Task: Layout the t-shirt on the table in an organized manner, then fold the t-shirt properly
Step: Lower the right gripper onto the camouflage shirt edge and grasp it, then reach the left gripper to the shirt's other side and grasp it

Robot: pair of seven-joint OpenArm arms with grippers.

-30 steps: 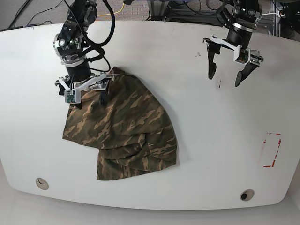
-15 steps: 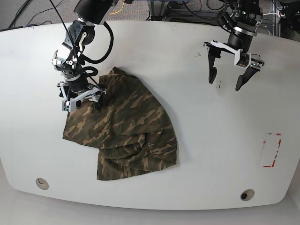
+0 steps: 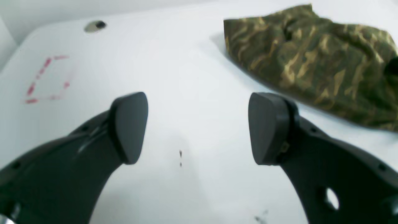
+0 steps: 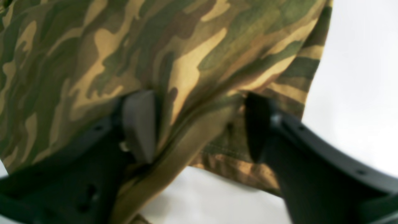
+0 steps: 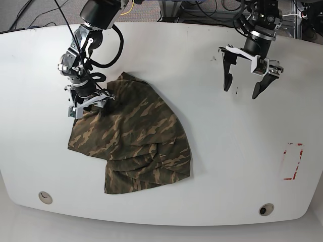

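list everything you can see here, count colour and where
t-shirt: one, camouflage olive, brown and tan, bunched on the table's left half in the base view
table: one, glossy white, fills the view
grommet holes: two, round, near the front edge, one on each side
red-marked rectangle: one, red outline, near the table's right edge
cables: several, dark, one yellow, behind the table
right gripper: one, black, jaws apart around a fold of the shirt's upper edge
left gripper: one, black, open over bare table, away from the shirt

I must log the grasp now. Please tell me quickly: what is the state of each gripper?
Left gripper: open, holding nothing, above the table.
Right gripper: open, fingers astride a fold of the t-shirt.
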